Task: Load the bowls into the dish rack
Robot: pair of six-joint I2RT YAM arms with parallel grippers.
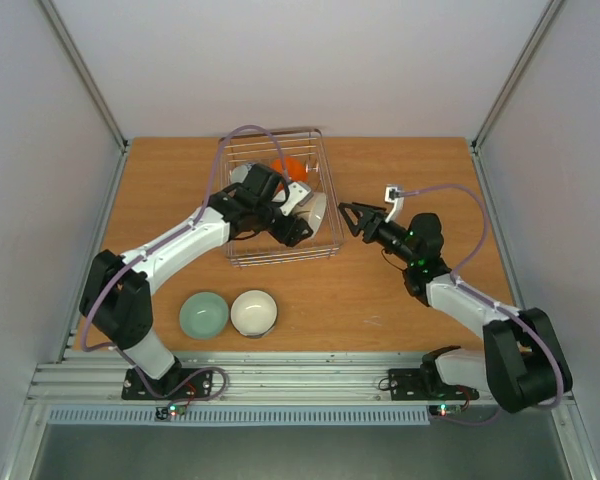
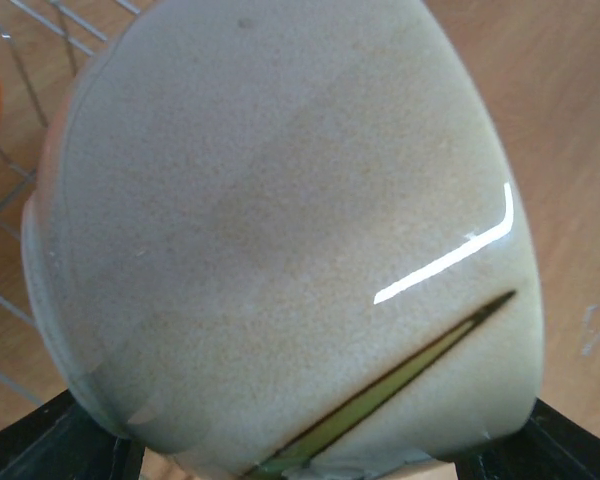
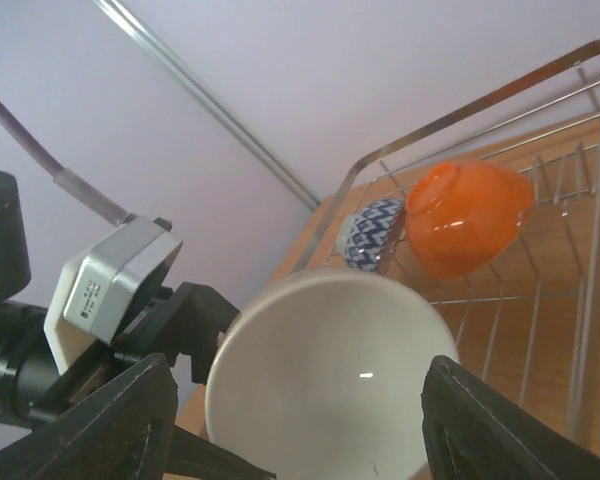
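Finds the beige bowl (image 2: 280, 230) tipped on edge at the 3 o'clock side of the dish rack (image 1: 280, 257), pinched by the left tool (image 1: 298, 228). Shows, from the left wrist, a deep rounded wall in glossy speckled beige glaze, crossed by one thin green leaf stroke edged in brown and a bright streak of reflected light. Shows, from the right wrist, a smooth white inside, opening turned toward 3 o'clock. Grips it between black fingers (image 2: 70, 445) at both lower corners of the left wrist view.

Stands as a rectangular basket of thin silvery wire, floor crossed into a grid, heavier rounded rail along the top, at 12 o'clock on the wood-grain table (image 1: 380, 300). Keeps toward its 12 o'clock end a shiny orange bowl (image 3: 465, 225) lying on its side, with a blue-patterned bowl (image 3: 372, 235) just beside it; cannot tell whether touching.

Leaves at the rack's 7 o'clock, upright on the table, a pale green bowl (image 1: 203, 314) and a cream-white bowl (image 1: 254, 312), side by side.

Reaches with the left arm (image 1: 180, 245) from its 7 o'clock base toward 1 o'clock, elbow bent, wrist over the rack. Folds the right arm (image 1: 460, 295) from its 5 o'clock base toward 11 o'clock, setting the right tool (image 1: 348, 220) just beyond the rack's 3 o'clock wall, black fingers (image 3: 110, 420) spread wide, aimed at 9 o'clock, apart from the beige bowl.
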